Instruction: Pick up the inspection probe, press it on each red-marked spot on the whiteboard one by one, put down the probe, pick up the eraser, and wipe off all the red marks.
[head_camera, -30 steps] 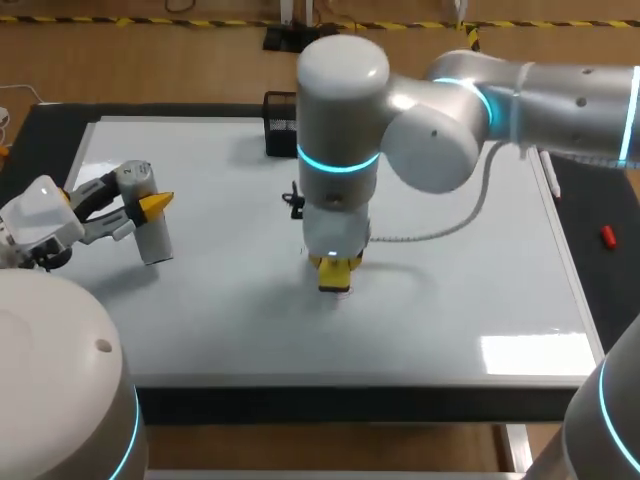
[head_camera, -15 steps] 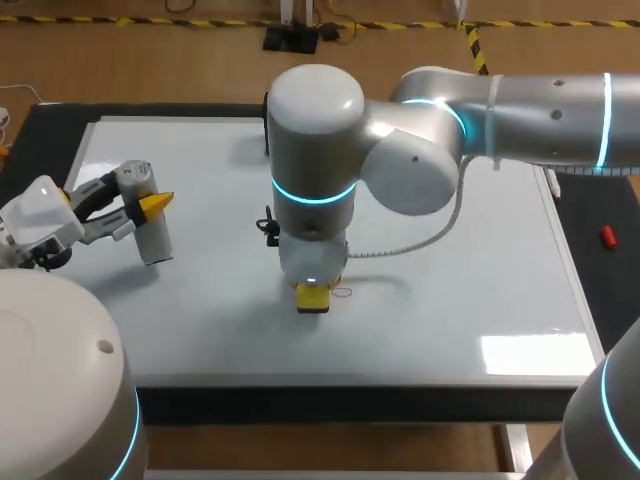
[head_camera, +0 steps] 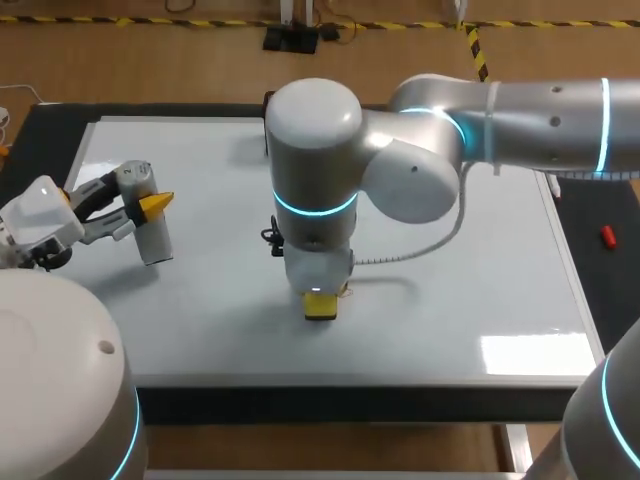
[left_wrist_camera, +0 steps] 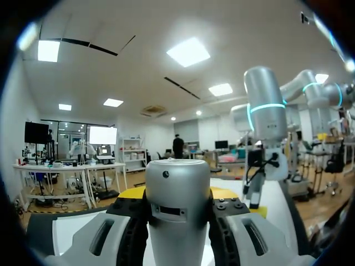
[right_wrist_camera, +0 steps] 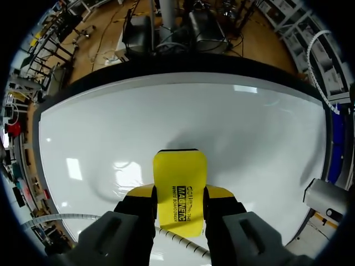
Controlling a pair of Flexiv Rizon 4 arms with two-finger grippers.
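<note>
Two end effectors, both with full hands! The right arm (head_camera: 420,150) comes in from 3 o'clock and reaches past the middle of the whiteboard (head_camera: 470,300). The right end effector (head_camera: 321,305) points straight down at roughly 6 o'clock of the board's centre. It is clamped on the yellow eraser (head_camera: 321,308), which sits right down on the white surface. A thin reddish squiggle (head_camera: 346,291) peeks out at the eraser's 2 o'clock corner, too small to make out further.

From the right wrist, the eraser (right_wrist_camera: 179,185) stands between the two yellow tips of the right end effector (right_wrist_camera: 179,192). A finger presses each side, and the whiteboard (right_wrist_camera: 111,127) spreads out ahead of it.

Over at 9 o'clock, the left end effector (head_camera: 148,203) hangs above the board's left part, closed around the silver probe (head_camera: 152,238). The probe hangs tilted, its lower end well above the board. From the left wrist, the probe (left_wrist_camera: 177,194) fills the gap between the fingers of the left end effector (left_wrist_camera: 177,219).

Off the board at 3 o'clock, a small red object (head_camera: 607,236) lies on the black table (head_camera: 610,290).
</note>
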